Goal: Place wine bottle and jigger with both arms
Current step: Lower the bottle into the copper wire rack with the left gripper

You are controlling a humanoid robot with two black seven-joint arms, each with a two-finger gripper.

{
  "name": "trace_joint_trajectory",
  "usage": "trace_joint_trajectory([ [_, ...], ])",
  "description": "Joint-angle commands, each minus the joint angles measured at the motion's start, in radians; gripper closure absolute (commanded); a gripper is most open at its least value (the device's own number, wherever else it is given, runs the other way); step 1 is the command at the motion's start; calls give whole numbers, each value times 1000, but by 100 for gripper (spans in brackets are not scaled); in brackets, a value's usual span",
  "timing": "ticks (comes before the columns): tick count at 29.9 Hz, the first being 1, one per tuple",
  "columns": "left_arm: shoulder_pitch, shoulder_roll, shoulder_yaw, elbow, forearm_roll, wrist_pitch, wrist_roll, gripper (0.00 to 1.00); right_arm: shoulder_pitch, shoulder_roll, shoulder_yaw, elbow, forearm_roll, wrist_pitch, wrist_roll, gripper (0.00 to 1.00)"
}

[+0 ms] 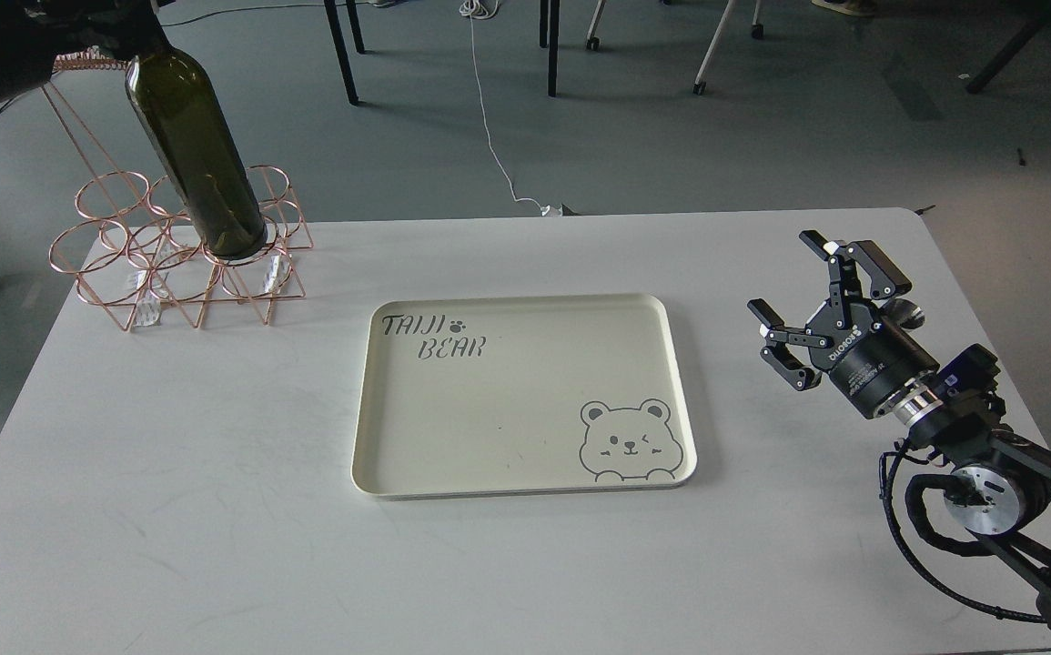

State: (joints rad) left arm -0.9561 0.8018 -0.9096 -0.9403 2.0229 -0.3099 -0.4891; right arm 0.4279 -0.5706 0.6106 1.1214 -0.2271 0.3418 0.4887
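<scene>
wine bottle tilted, neck up-left (base above rack) | left gripper hidden | right gripper agape

The right arm enters from the lower right corner and extends up and to the left. Its wrist ends in the right gripper, which has both fingers spread wide apart with nothing between them. The left arm appears only as a dark mass at the upper left corner; the fingers of its gripper cannot be distinguished.
</scene>
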Motion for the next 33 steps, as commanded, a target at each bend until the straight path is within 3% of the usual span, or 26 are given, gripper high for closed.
trace_joint_trajectory([
  [1,2,-3,0,1,-3,0,0,84,0,0,0,0,0,-1,0,2],
  [33,54,-56,0,72,-4,14,0,80,-1,1,0,0,0,0,0,2],
])
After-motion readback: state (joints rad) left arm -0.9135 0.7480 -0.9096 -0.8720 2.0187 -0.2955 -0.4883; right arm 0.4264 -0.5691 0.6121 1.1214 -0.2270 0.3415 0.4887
